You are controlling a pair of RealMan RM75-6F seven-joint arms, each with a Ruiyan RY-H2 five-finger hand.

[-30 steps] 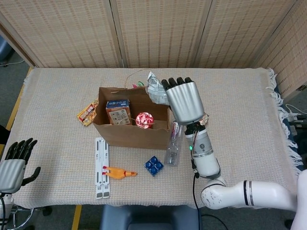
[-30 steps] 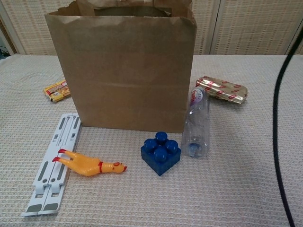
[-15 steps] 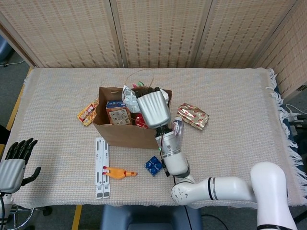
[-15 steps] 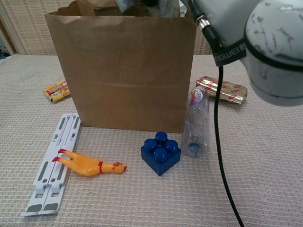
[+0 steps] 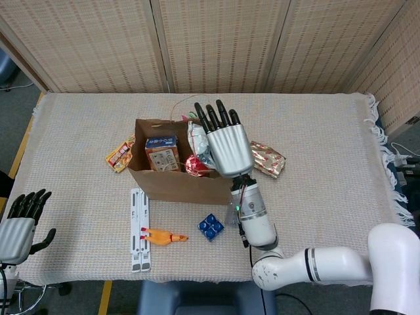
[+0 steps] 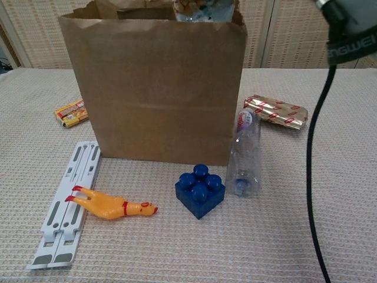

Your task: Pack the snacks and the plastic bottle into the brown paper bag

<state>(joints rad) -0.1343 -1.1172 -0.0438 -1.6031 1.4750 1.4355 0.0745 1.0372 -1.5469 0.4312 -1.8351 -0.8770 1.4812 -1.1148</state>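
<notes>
The brown paper bag (image 5: 176, 185) (image 6: 156, 88) stands open at mid-table. In it are a small box (image 5: 161, 152), a red round snack (image 5: 194, 166) and a silver snack packet (image 5: 197, 139), whose top pokes out of the bag in the chest view (image 6: 203, 7). My right hand (image 5: 226, 143) hovers over the bag's right side with fingers spread, holding nothing. The plastic bottle (image 6: 244, 154) lies against the bag's right front corner; my arm hides it in the head view. A gold-red snack (image 5: 266, 158) (image 6: 277, 112) lies to the right, a yellow-red one (image 5: 119, 155) (image 6: 70, 112) to the left. My left hand (image 5: 20, 220) rests open at the near-left corner.
In front of the bag lie a blue brick (image 5: 210, 227) (image 6: 199, 190), a yellow rubber chicken (image 5: 164, 236) (image 6: 112, 206) and a white folding stand (image 5: 139, 230) (image 6: 65, 203). My right arm's black cable (image 6: 315, 177) hangs down at the right of the chest view.
My right hand carried the silver packet from the bag's right edge over the opening, let it go inside, then spread its fingers and drew slightly right. The left hand has not moved.
</notes>
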